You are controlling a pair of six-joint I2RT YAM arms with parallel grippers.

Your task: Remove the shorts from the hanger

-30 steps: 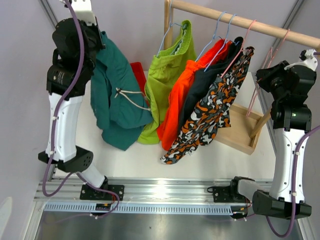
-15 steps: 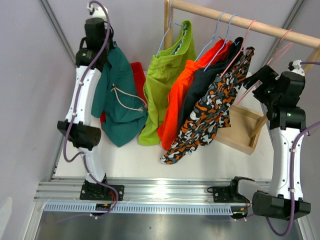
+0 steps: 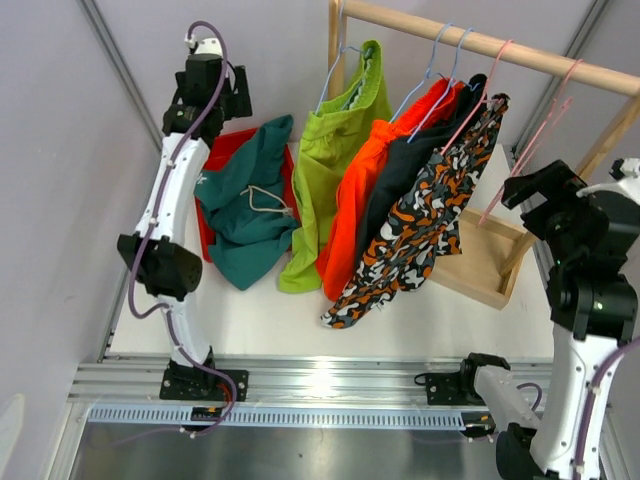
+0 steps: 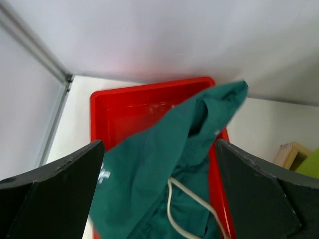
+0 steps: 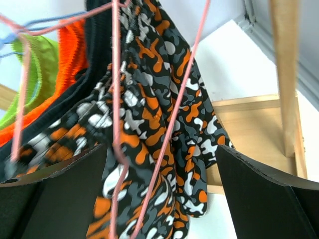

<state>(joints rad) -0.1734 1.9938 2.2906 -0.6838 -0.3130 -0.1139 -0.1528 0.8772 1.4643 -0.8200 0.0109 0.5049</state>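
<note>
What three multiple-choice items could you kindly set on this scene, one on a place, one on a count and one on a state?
1. Where do the teal shorts lie?
A. over the wooden rail
B. partly in the red bin
C. on the wooden base of the rack

2. How many pairs of shorts hang from the wooden rail?
A. four
B. two
C. five

3. How does the left gripper stand?
A. shut on a drawstring
B. shut on nothing
C. open and empty

Answers:
1 B, as the left wrist view shows the teal cloth draped in and over the red bin.
2 A, as the lime green pair, the orange pair, the navy pair and the camouflage pair hang there.
3 C, as its fingers are spread wide above the bin with nothing between them.
</note>
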